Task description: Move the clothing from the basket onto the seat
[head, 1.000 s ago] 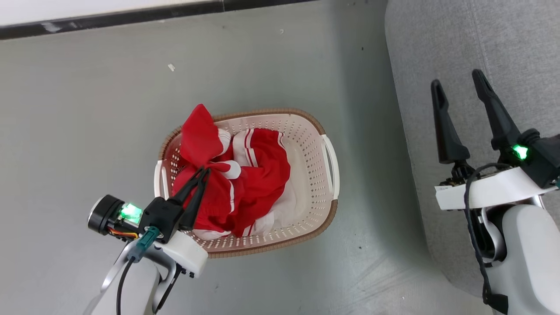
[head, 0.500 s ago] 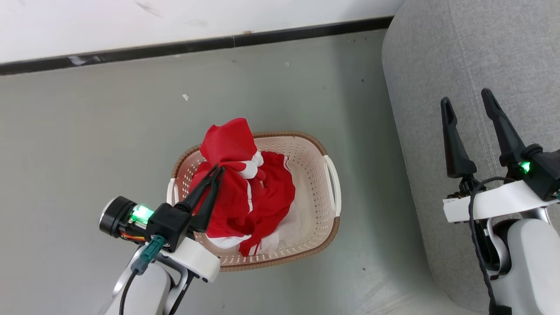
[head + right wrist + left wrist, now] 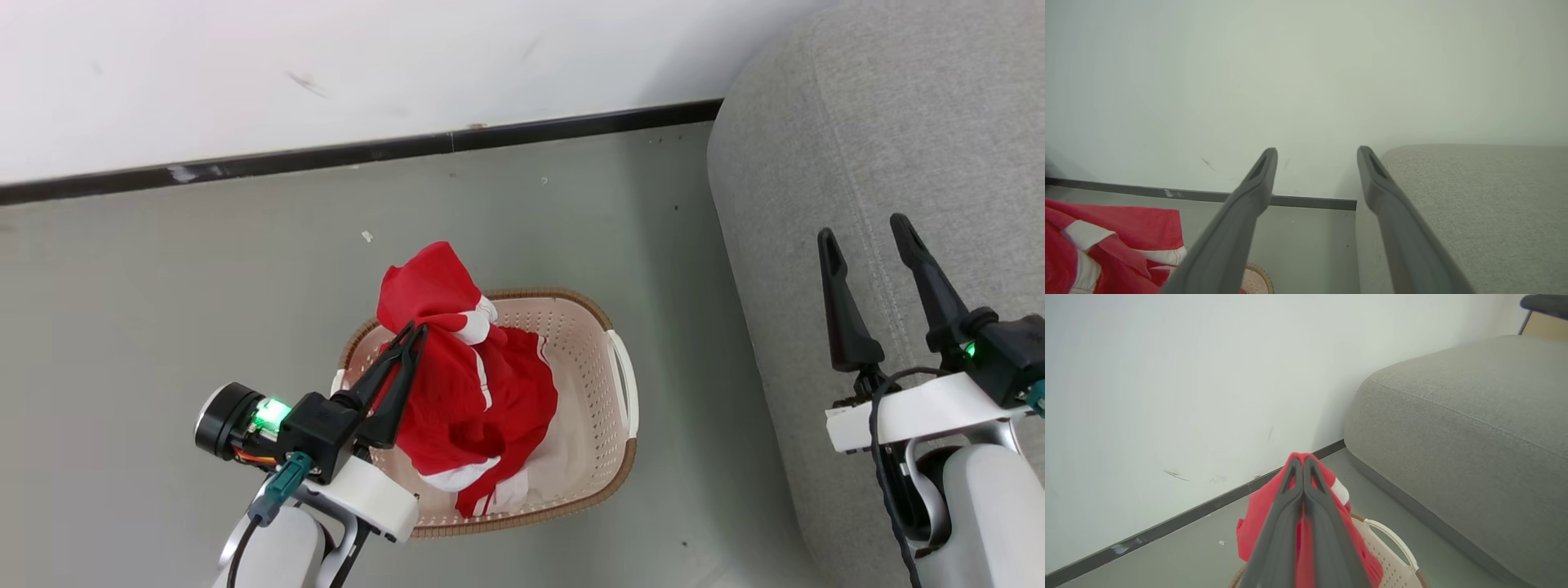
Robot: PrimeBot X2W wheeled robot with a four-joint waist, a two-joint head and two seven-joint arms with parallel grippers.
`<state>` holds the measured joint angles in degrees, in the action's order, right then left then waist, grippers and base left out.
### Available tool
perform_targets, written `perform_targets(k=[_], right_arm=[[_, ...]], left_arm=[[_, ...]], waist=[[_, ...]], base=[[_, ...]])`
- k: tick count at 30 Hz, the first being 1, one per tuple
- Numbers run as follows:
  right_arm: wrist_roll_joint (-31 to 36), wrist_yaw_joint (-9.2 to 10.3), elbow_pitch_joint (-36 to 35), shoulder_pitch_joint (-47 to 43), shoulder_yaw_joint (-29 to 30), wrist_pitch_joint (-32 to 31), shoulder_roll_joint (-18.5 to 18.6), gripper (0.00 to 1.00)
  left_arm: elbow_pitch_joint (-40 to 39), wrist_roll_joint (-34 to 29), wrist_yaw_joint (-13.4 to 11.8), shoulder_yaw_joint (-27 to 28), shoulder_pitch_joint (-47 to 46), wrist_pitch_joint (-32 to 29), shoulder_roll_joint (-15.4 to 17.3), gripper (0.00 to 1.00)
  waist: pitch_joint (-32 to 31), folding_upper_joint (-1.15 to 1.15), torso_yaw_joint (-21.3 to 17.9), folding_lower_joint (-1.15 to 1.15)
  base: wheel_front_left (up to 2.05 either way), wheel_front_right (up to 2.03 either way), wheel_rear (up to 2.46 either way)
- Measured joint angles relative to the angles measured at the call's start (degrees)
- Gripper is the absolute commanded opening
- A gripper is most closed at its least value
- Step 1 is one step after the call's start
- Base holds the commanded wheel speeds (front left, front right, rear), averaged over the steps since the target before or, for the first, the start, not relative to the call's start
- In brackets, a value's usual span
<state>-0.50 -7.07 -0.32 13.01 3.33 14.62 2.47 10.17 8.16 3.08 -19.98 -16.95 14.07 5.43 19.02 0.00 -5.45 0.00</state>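
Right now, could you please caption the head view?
Left gripper holds red clothing over basket; open right gripper hovers over grey seat.

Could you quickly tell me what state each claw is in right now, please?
The left claw is closed on the clothing.
The right claw is open and empty.

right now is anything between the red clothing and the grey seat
Only the right wall of the basket: the clothing, pinched by the left gripper, hangs partly inside it. Nothing visible stands on the floor up to the seat. The open right gripper hovers over the seat's near edge.
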Motion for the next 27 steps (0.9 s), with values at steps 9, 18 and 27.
perform_targets(k=[9, 18, 27], right_arm=[[0.1, 0.00, 0.4, -2.4, 0.3, 0.0, 0.0, 1.00], [0.2, 0.00, 0.5, -3.9, 0.0, 0.0, -0.1, 1.00], [0.6, 0.00, 0.5, -5.9, -0.2, 0.0, -0.1, 1.00]], left_arm=[[-0.6, 0.5, -0.7, 0.0, 1.3, -0.5, -0.3, 1.00], [-1.3, 3.0, -1.8, 2.0, 3.5, -0.5, -0.9, 1.00], [-1.4, 5.6, -4.0, 7.0, 5.9, -0.5, 0.1, 1.00]], waist=[[-2.8, 0.00, -0.9, 0.00], [-5.4, 0.00, -1.9, 0.00], [-8.1, 0.00, -2.2, 0.00]], base=[[0.00, 0.00, 0.00], [0.00, 0.00, 0.00], [0.00, 0.00, 0.00]])
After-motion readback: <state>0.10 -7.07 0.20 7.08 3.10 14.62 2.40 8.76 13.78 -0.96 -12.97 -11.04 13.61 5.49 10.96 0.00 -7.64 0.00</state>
